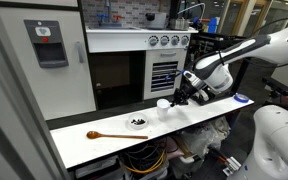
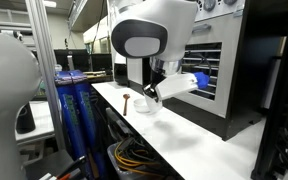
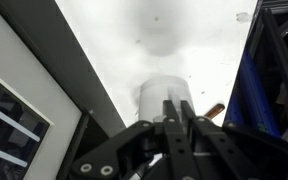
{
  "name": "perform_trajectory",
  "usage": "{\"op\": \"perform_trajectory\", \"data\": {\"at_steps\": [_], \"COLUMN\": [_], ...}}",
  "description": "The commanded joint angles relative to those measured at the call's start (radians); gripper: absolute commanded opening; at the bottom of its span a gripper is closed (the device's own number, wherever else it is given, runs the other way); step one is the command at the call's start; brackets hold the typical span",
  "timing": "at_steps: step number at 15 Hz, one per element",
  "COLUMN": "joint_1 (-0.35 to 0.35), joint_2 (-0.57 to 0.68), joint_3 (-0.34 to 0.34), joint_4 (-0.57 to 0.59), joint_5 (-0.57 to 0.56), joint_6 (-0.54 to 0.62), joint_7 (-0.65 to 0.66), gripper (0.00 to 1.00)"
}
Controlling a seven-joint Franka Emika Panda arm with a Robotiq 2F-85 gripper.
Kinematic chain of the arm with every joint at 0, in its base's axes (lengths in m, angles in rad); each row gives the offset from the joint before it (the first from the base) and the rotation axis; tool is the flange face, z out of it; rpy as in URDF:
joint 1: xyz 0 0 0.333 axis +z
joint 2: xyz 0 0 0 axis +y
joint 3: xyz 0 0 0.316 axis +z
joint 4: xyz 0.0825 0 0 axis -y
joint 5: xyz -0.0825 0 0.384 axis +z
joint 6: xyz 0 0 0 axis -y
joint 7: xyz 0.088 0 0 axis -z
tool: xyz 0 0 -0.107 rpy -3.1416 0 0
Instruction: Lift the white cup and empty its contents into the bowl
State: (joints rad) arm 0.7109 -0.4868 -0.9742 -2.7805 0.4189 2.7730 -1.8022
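Observation:
In an exterior view the white cup [image 1: 163, 103] is upright at the table's middle, right of the bowl [image 1: 137, 123]. The bowl is low and white, with dark bits [image 1: 137, 124] lying in it. My gripper [image 1: 178, 97] reaches in from the right and is shut on the cup's rim. In the wrist view the two fingers [image 3: 170, 112] stand close together, pinching the near wall of the cup [image 3: 160, 92]; its inside is hidden. From the opposite side, the gripper [image 2: 154, 93] sits just above the cup [image 2: 144, 105]. Whether the cup rests on the table or hangs just above it, I cannot tell.
A brown wooden spoon [image 1: 104, 134] lies on the white table [image 1: 214, 112] left of the bowl; its tip [image 3: 214, 108] shows in the wrist view. An oven front [image 1: 164, 70] stands behind the table. Blue packages [image 2: 76, 105] and cables sit below the table's edge.

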Motion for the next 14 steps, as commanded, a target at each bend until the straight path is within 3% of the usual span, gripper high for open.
{"op": "perform_trajectory", "data": {"at_steps": [1, 14], "joint_1": [0.065, 0.221], "joint_2": [0.01, -0.014], "joint_3": [-0.081, -0.281], "joint_4": [0.0, 0.002], "joint_5": [0.031, 0.008], "joint_6": [0.021, 0.048], "joint_7": [-0.058, -0.097], "gripper": [0.02, 0.02]}}
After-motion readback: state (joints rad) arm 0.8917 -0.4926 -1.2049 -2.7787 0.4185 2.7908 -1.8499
